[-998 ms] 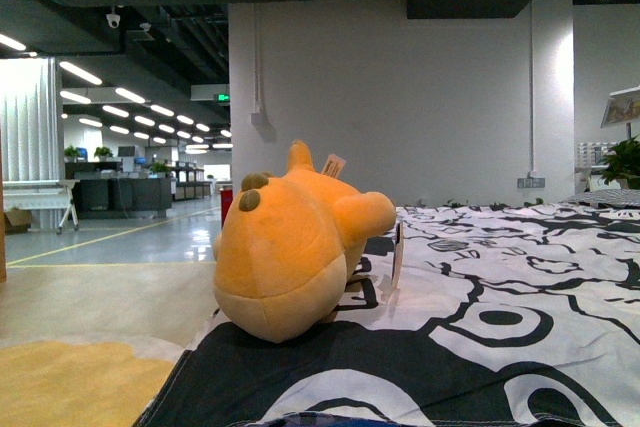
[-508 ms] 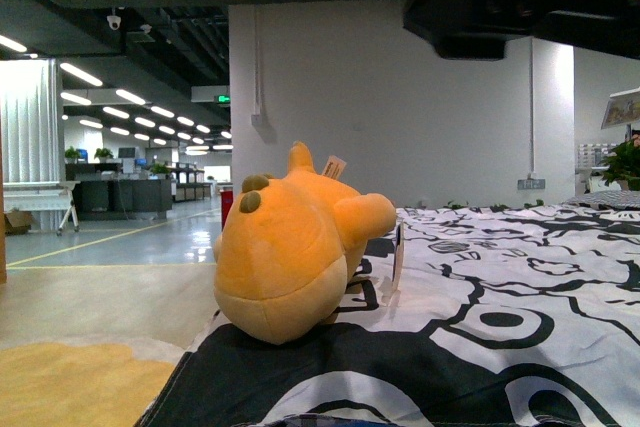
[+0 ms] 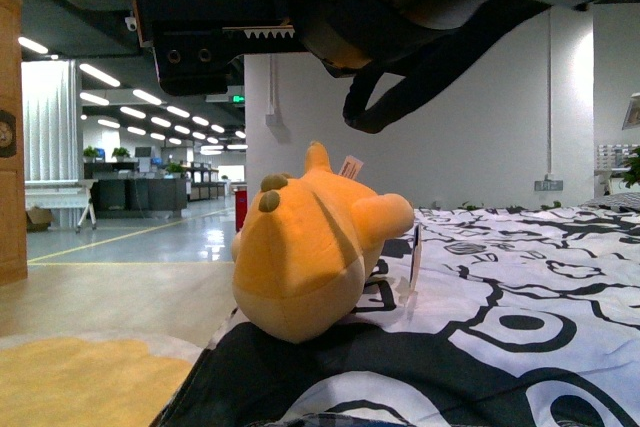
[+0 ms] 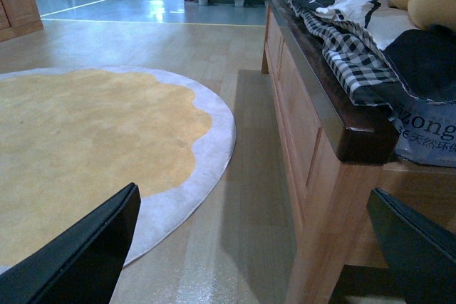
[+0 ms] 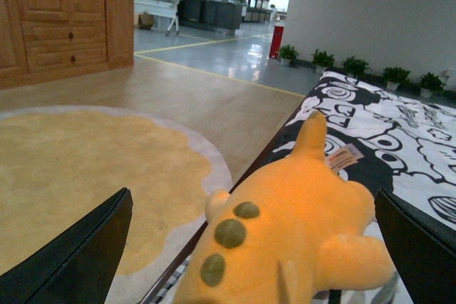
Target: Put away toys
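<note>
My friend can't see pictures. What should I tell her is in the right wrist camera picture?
An orange plush toy with three green spots lies at the edge of a black-and-white patterned bedcover, framed by the open right gripper. Beyond it are a round yellow rug and a wooden cabinet.

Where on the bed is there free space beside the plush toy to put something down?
The bedspread is bare to the right of the plush toy and in front of it, up to the near edge. It is crowded at the left bed edge, where the toy lies with a white tag close beside it.
</note>
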Controlling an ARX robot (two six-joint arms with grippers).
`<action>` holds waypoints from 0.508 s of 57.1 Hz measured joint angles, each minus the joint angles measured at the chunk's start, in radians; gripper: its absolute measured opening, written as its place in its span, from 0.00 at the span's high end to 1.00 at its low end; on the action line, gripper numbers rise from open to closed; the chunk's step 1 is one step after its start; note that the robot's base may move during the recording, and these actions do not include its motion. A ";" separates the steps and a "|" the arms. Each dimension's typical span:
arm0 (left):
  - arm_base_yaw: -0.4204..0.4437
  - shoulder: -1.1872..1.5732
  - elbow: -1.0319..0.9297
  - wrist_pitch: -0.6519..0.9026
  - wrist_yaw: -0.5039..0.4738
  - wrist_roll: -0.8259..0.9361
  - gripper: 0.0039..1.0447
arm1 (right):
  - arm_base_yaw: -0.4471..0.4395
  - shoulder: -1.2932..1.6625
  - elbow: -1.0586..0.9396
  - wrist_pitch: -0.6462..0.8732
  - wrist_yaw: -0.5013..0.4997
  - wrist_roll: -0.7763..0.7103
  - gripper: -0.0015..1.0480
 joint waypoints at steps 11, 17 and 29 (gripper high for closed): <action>0.000 0.000 0.000 0.000 0.000 0.000 0.05 | 0.052 0.113 0.109 -0.007 0.069 -0.023 0.00; 0.000 0.000 0.000 0.000 0.000 0.000 0.05 | 0.068 0.177 0.158 -0.014 0.088 -0.035 0.00; 0.000 0.000 0.000 0.000 0.000 0.000 0.05 | 0.064 0.264 0.183 -0.016 0.126 -0.035 0.00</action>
